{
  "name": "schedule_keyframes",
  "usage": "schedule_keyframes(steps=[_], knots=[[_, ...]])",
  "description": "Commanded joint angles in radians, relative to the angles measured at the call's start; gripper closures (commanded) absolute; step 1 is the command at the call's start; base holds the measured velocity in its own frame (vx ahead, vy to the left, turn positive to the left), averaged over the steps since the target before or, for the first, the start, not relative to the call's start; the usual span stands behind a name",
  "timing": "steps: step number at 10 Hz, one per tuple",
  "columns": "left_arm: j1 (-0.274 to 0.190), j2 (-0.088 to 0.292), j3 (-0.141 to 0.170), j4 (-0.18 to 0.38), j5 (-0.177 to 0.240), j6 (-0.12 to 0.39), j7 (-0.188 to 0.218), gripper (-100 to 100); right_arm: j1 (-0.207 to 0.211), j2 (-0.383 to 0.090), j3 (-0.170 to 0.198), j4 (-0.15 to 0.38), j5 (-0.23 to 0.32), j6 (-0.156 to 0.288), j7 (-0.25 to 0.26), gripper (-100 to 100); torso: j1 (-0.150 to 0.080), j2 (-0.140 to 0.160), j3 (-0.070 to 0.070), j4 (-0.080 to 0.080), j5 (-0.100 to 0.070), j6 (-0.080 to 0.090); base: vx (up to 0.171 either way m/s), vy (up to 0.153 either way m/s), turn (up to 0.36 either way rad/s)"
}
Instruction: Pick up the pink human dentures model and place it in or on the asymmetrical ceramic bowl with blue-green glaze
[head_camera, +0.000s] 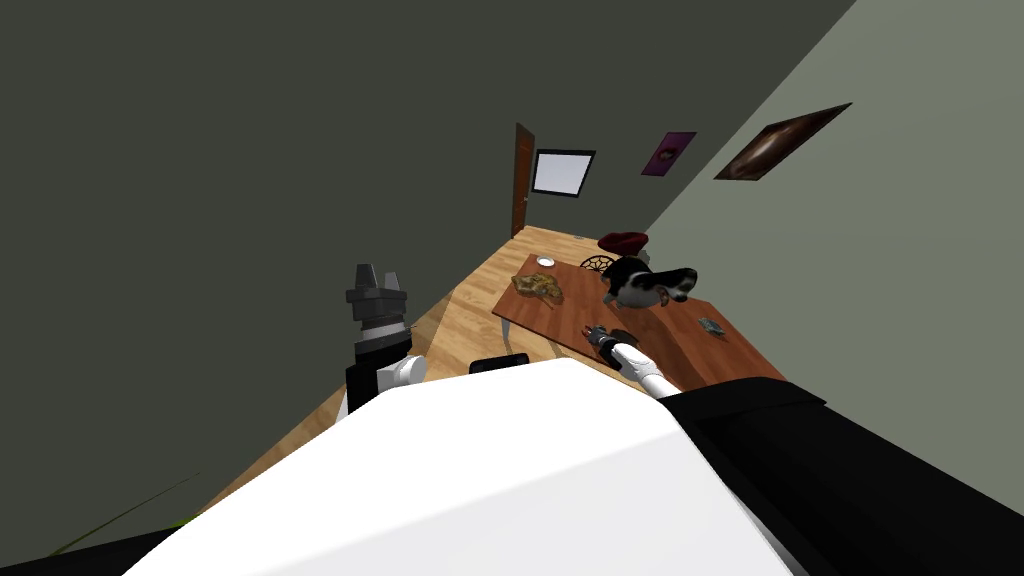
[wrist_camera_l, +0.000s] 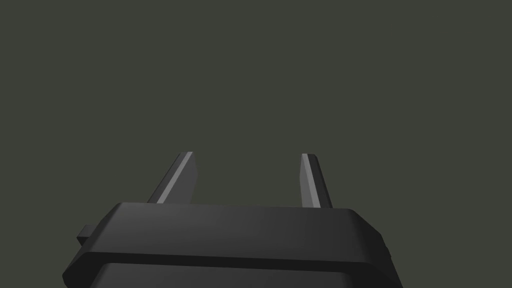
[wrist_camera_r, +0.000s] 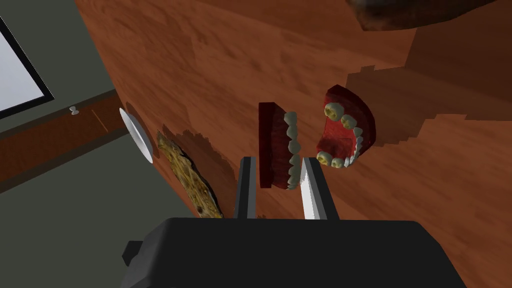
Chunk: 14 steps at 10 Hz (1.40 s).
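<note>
Dark red dentures (wrist_camera_r: 274, 140) on brown table (wrist_camera_r: 225, 60) | pinched at one half by right gripper (wrist_camera_r: 276, 160) | left gripper (wrist_camera_l: 247, 155) spread, held aloft

Ahead and to the right, beside the right-hand wall: long reddish-brown wooden table (head_camera: 670, 350). On it, near the closer end: dark red dentures model with pale teeth (wrist_camera_r: 277, 142), lying as two halves side by side. One half between the fingers of the right gripper (wrist_camera_r: 276, 161), pressed at both sides; the other half just beside it, outside the fingers. Farther along the table, behind the dentures: lopsided black-and-white bowl (head_camera: 645, 283). Left of the bowl, at the table's left edge: lumpy yellow-brown slab (head_camera: 538, 287), with a small round white dish (head_camera: 545, 262) just behind it. Right of the dentures, toward the wall: small flat dark card-like piece (head_camera: 711, 325). Well left of the table: left gripper (head_camera: 375, 290), raised, fingers apart.
</note>
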Motion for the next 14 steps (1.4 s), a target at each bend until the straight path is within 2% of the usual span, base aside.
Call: schedule_keyframes(steps=[1,2,3,6,9,14], knots=[[0.0,0.0,0.0,0.0,0.0,0.0,0.0,0,0.0,0.0,0.0,0.0,0.0,0.0,0.0,100,0.0,0.0,0.0,0.0,0.0,0.0,-0.025,0.043,-0.032],[0.0,0.0,0.0,0.0,0.0,0.0,0.0,0,0.001,-0.003,-0.002,0.0,0.0,-0.004,-0.001,0,-0.001,0.0,0.0,0.0,-0.001,-0.001,-0.004,0.006,0.001],[0.0,0.0,0.0,0.0,0.0,0.0,0.0,0,0.008,-0.01,-0.011,-0.003,-0.012,-0.033,-0.029,100,-0.003,-0.001,-0.001,0.0,-0.001,-0.001,-0.117,0.05,-0.02],[0.0,0.0,0.0,0.0,0.0,0.0,0.0,0,0.01,-0.032,-0.04,-0.009,-0.038,-0.082,-0.081,100,0.002,0.01,0.005,0.002,0.0,0.001,-0.146,0.082,-0.038],[0.0,0.0,0.0,0.0,0.0,0.0,0.0,0,0.013,-0.06,-0.07,-0.011,-0.065,-0.125,-0.126,100,-0.003,0.004,0.003,0.001,-0.001,0.001,-0.073,0.021,-0.03],[0.0,0.0,0.0,0.0,0.0,0.0,0.0,0,0.036,-0.148,-0.109,-0.021,-0.096,-0.186,-0.17,100,-0.005,0.003,0.002,0.001,-0.002,0.002,-0.062,0.002,-0.059]])
